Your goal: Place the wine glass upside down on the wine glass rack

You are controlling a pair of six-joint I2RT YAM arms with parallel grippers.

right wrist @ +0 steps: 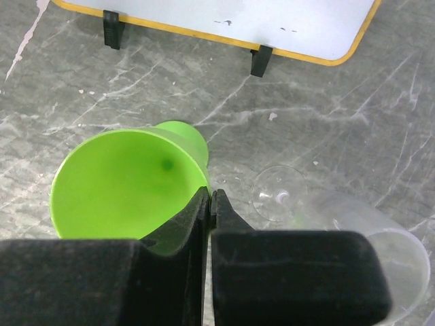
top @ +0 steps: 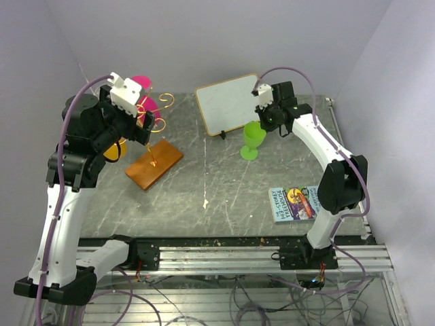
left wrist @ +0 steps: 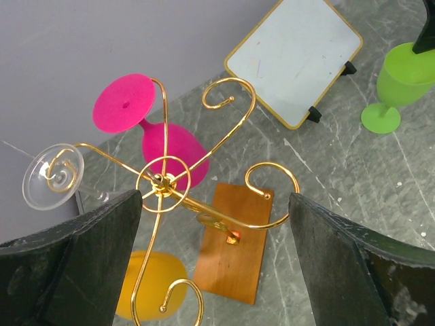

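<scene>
The wine glass rack is a gold wire stand with spiral arms on a brown wooden base. A pink glass, a yellow glass and a clear glass hang on it. My left gripper is open and empty, right above the rack. A green wine glass stands upright right of the rack. My right gripper is shut on its rim.
A whiteboard on small stands sits at the back, behind the green glass. A second clear glass is on the table just right of the green one. A book lies at the front right, beside the right arm.
</scene>
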